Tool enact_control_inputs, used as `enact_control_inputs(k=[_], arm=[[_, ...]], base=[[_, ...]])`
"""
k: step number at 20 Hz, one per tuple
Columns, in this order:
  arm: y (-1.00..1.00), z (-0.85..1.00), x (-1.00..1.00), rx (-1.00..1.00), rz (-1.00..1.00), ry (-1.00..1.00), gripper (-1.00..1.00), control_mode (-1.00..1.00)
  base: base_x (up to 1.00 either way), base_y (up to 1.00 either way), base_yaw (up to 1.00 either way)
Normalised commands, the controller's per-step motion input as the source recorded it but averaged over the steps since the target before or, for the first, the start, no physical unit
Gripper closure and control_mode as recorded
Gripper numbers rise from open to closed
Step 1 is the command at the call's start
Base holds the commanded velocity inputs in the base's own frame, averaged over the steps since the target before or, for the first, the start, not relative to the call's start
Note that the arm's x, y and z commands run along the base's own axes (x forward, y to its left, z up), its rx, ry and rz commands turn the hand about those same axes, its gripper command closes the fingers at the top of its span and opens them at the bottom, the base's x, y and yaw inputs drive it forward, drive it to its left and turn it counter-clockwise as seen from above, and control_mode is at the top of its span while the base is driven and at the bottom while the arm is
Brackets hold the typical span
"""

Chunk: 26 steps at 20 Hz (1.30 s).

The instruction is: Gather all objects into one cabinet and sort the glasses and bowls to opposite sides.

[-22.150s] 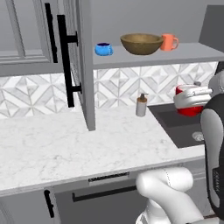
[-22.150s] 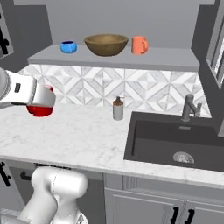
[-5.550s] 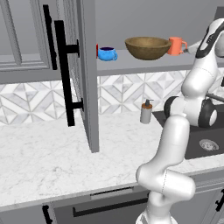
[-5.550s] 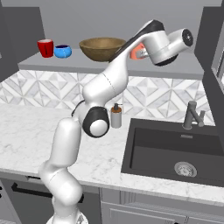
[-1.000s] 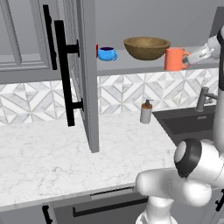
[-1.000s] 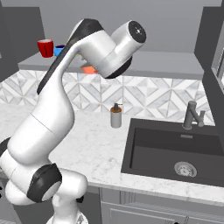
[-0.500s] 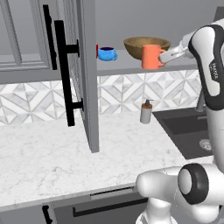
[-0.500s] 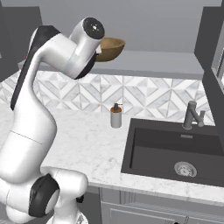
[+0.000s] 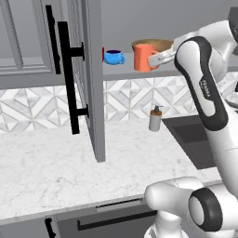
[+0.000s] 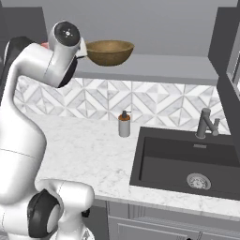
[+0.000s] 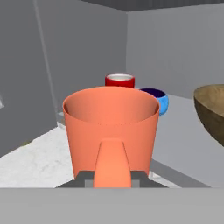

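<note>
Claw [image 11: 112, 177], clamped on the orange mug's [image 11: 111, 127] handle, should set it upright beside the blue mug [image 11: 155, 99], clear of the bowl [image 11: 212, 111].

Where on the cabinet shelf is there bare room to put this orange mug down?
Bare shelf lies between the blue mug and the wooden bowl. The far corner is crowded: red mug sits close beside the blue one.

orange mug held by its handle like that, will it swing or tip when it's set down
The orange mug looks rigid and hangs upright from the hand, so it probably won't flop. Gripped only at its handle, it could pivot slightly. Its straight walls suggest it will stand steadily on the shelf near the blue mug.
</note>
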Motion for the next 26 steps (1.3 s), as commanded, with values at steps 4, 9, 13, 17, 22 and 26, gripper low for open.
enact_control_inputs(k=[4,9,13,17,22,26], arm=[[0.62,0.05,0.09,0.00,0.00,0.14,1.00,-1.00],[0.34,-0.01,0.07,0.00,0.00,0.09,1.00,-1.00],[0.01,-0.02,0.22,0.00,0.00,0.00,1.00,-1.00],[0.02,-0.10,0.18,0.00,0.00,0.00,1.00,-1.00],[0.18,-0.27,0.10,-0.01,0.00,0.00,1.00,-1.00],[0.19,-0.02,0.14,0.00,-0.01,-0.07,1.00,-1.00]], base=[[0.00,0.00,0.00],[0.00,0.00,0.00],[0.00,0.00,0.00],[0.00,0.00,0.00],[0.00,0.00,0.00],[0.00,0.00,0.00]])
